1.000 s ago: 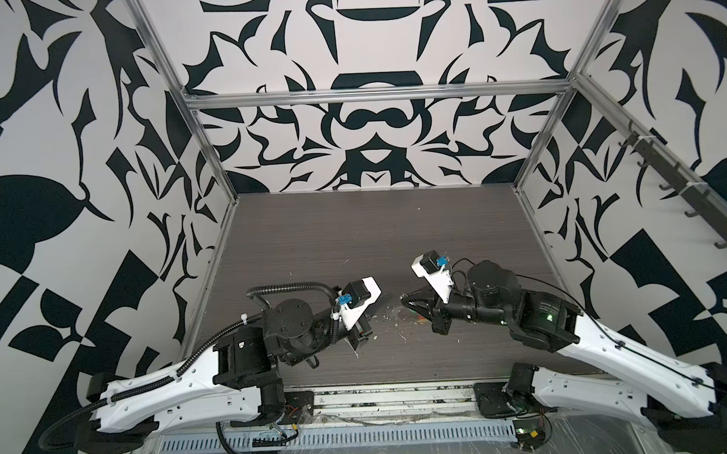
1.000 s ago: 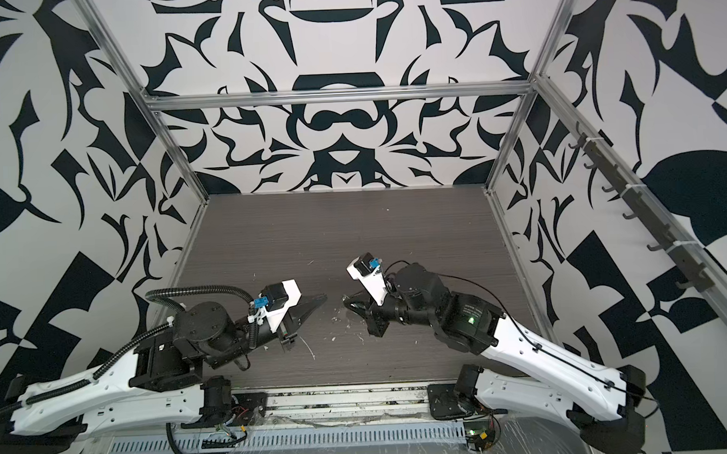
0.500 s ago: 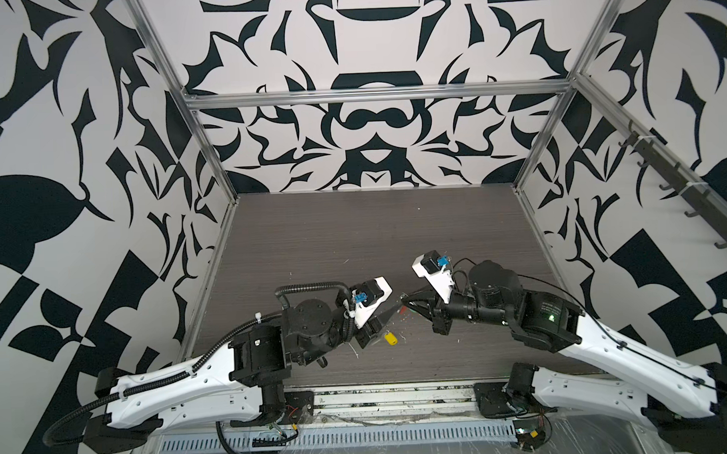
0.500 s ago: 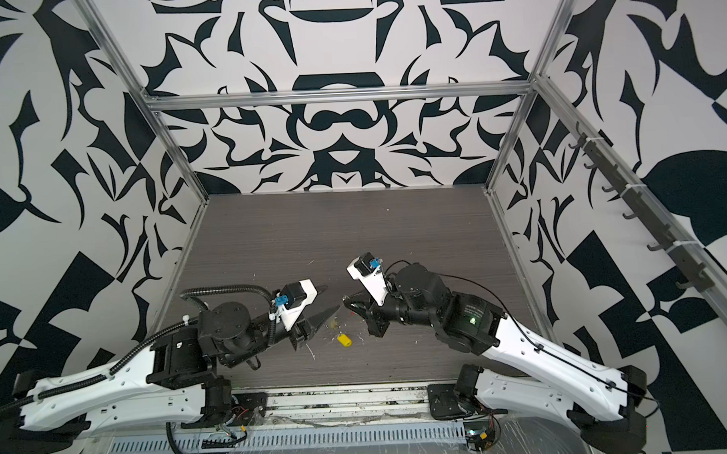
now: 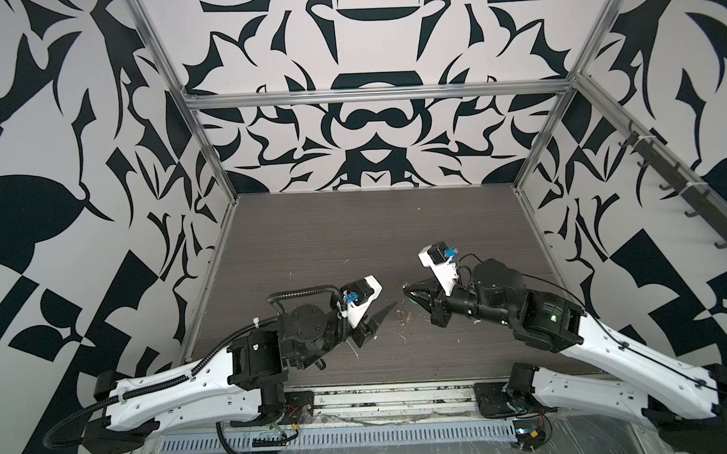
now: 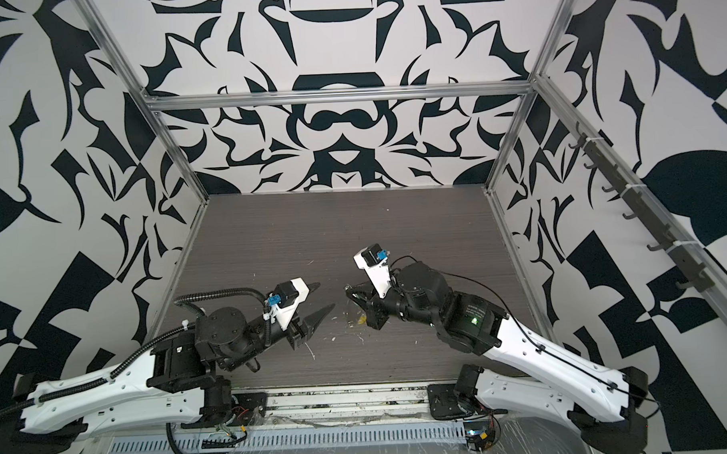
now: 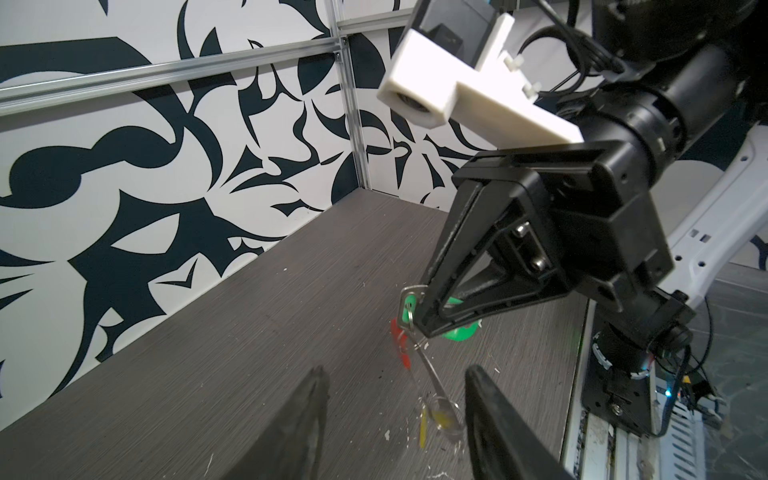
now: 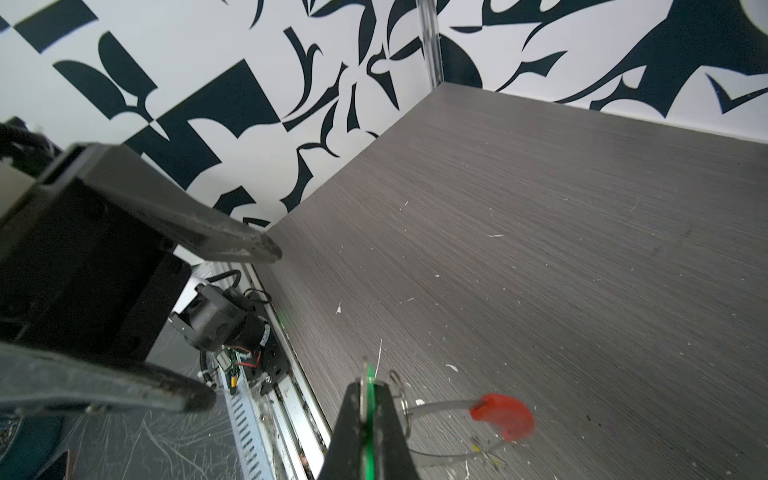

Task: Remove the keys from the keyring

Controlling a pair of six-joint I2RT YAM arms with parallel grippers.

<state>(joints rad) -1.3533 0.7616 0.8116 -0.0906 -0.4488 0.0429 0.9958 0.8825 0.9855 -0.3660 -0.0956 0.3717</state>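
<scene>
Against a second ago, the left end effector [image 6: 325, 296] keeps about the same place. It now stands released, fingers spread, where it showed clenched. Half a second back the yellow-tagged key [image 5: 407, 318] showed bright and close under that end effector. Now it shows dull and farther toward 3 o'clock, at 6 o'clock from the tip of the right end effector [image 5: 405, 285]. The right end effector has moved a little toward the back of the table, clenched on the green-tagged key [image 7: 405, 309], with the tag pinched flat between its fingers. The keyring [image 7: 434, 378] hangs from that key toward the table, a red tag on it just beside the pinched tag.

Both wrist views smear the ring and the yellow tag. Whether the yellow-tagged key is on the ring or free of it cannot be told, nor whether it touches the table. In both top views the ring is too thin to make out. In a top view the left wrist camera mount [image 5: 366, 296] covers one left finger.
</scene>
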